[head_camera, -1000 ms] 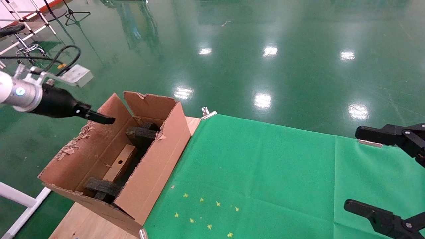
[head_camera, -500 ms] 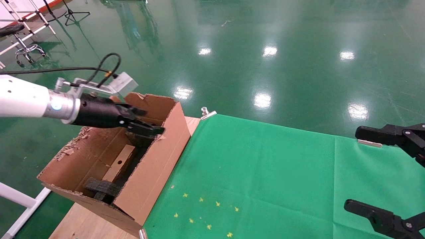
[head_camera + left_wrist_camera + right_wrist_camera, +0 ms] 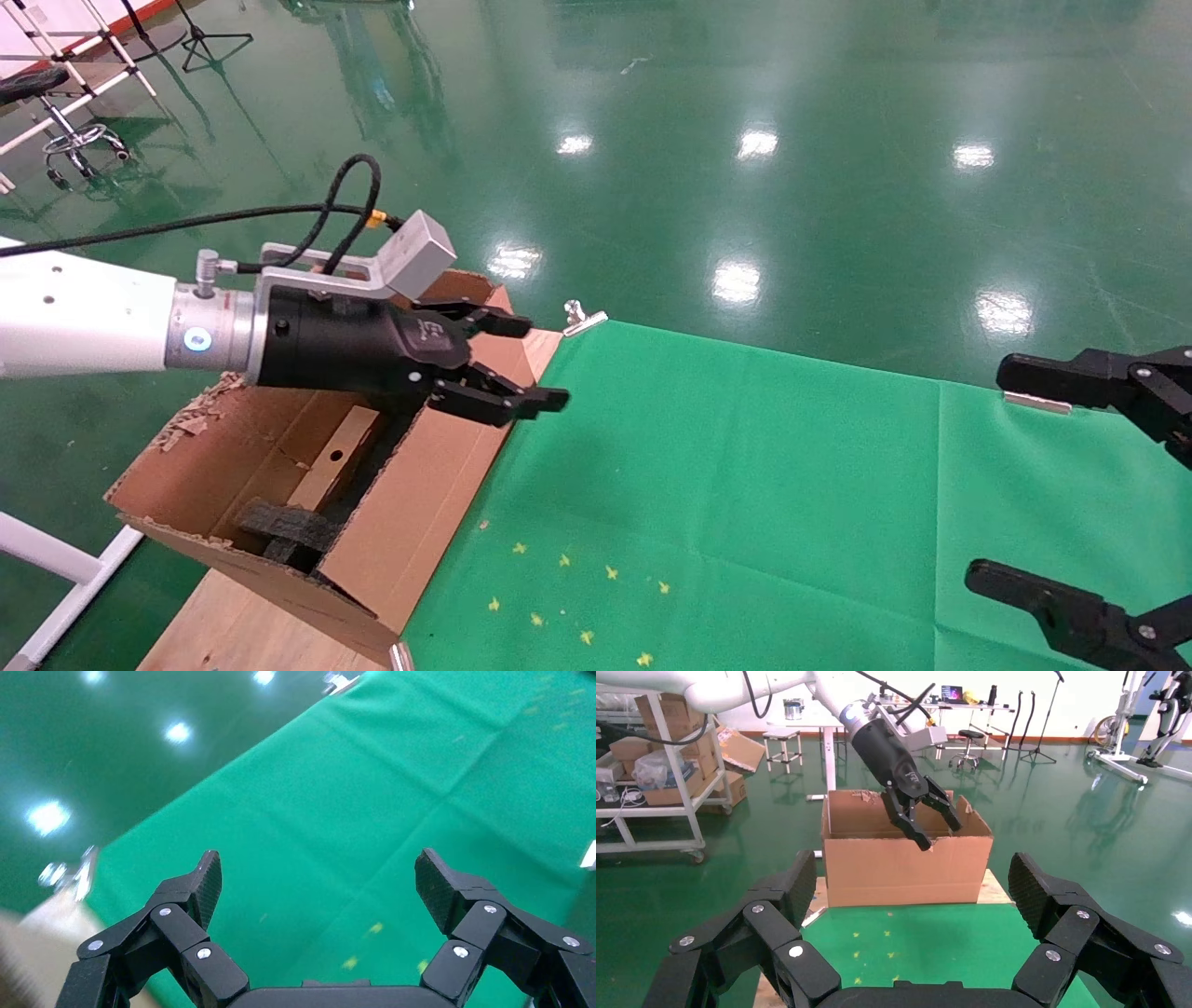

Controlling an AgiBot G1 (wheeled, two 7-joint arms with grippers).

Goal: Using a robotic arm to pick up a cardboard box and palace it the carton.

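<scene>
- The right gripper [image 3: 1090, 475] sits at the near right edge over the green cloth [image 3: 745, 485], jaws wide open and empty; its two black fingers [image 3: 782, 888] frame the right wrist view.
- Small yellow marks [image 3: 577, 596] dot the near part of the cloth.
- The cloth covers the surface; bare wood [image 3: 233, 624] shows at the near left, under the carton.
- The carton [image 3: 428, 503] stands on that left end, just beside the cloth's left edge, with its flaps up and its edges ragged.
- The box [image 3: 331, 461] lies inside the carton, slanted along its length, round hole facing up, between two black foam pieces [image 3: 279, 527].
- The left gripper [image 3: 526, 363] hovers above the carton's right wall, reaching out over the cloth's edge, jaws open and holding nothing; the left wrist view shows only cloth between its fingers [image 3: 204, 885].
- The white arm [image 3: 84, 317] stretches in from the left, with a grey camera [image 3: 416, 253] on a silver bracket above the gripper and a black cable [image 3: 345, 200] looping behind.
- A metal clip [image 3: 582, 319] pins the cloth's far left corner.
- Glossy green floor [image 3: 792, 186] lies beyond.
</scene>
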